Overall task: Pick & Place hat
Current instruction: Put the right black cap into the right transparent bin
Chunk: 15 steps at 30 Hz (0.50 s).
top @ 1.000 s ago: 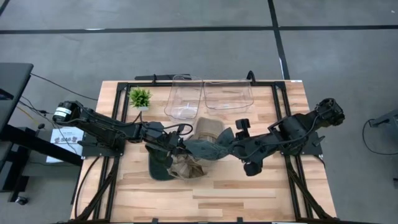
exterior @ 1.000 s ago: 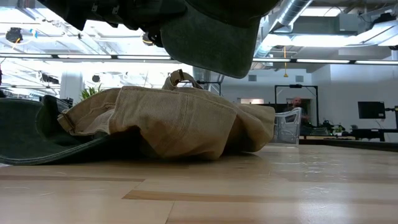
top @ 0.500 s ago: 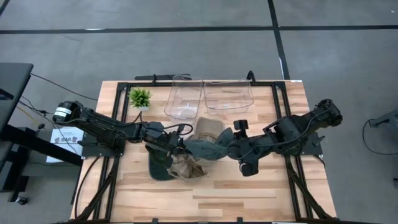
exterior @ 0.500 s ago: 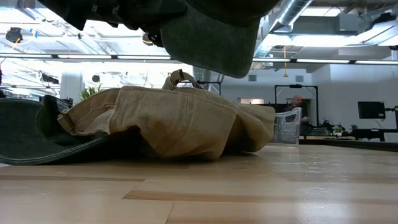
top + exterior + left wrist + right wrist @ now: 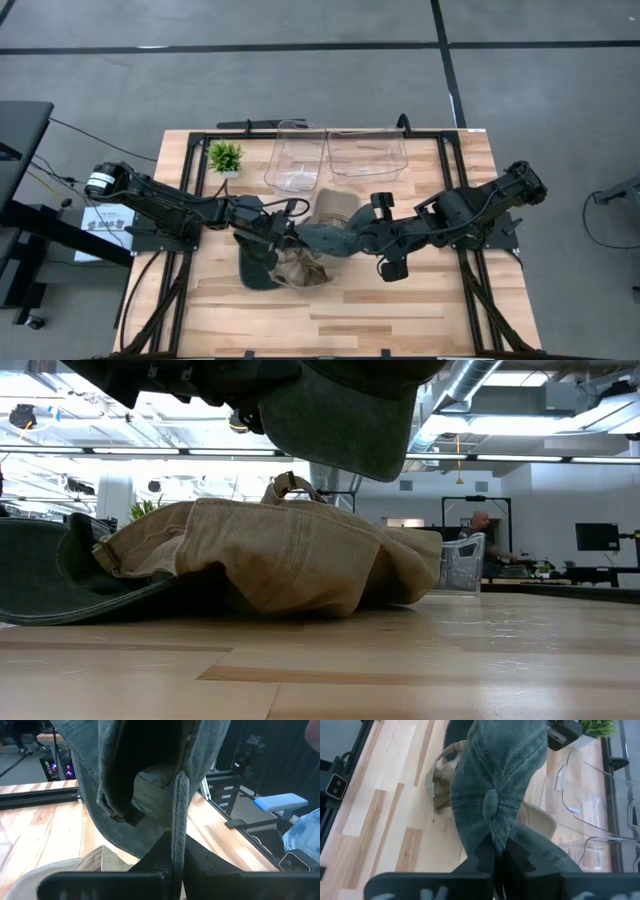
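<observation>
High view: grey-green hat (image 5: 322, 238) up off the surface (image 5: 420, 310) mid-table, stretched between left tool (image 5: 283, 233) and right tool (image 5: 352, 240), both clamped tight on its fabric, above a tan hat (image 5: 300, 268) and a dark hat (image 5: 256, 268). Risky if pulled apart — cloth slipping from one pinch, then sagging onto the pile; clear bins (image 5: 335, 155) behind.

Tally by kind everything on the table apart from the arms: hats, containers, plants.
Hats: 3: grey-green cap held up between both arms, tan hat, dark hat
Clear plastic bins: 2: left bin, right bin
Potted plants: 1: small green plant
Total: 6
</observation>
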Tool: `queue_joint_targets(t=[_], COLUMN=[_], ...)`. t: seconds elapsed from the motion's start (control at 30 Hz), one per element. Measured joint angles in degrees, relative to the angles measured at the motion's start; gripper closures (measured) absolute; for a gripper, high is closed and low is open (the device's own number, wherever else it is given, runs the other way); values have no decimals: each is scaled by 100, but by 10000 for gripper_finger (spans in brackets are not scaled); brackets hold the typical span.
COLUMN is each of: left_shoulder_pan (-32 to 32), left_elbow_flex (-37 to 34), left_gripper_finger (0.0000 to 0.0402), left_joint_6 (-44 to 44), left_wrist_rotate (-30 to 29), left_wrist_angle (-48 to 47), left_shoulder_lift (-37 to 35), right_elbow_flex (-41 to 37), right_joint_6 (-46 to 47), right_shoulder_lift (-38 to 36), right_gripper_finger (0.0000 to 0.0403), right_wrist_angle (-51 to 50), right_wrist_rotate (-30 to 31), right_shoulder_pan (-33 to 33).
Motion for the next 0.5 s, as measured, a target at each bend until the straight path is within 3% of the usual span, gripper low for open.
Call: queue_joint_targets(t=[0.2, 0.5], left_shoulder_pan=[0, 0], left_elbow_flex=[0, 0], left_gripper_finger=[372, 326], left_joint_6=[27, 43], left_wrist_rotate=[1, -306], left_wrist_angle=[100, 235], left_shoulder_lift=[0, 0], right_elbow_flex=[0, 0], right_joint_6=[0, -46], right_shoulder_lift=[3, 3], right_gripper_finger=[398, 401], right_wrist_angle=[63, 71], right_wrist_rotate=[-1, 1], right_shoulder_pan=[-8, -10])
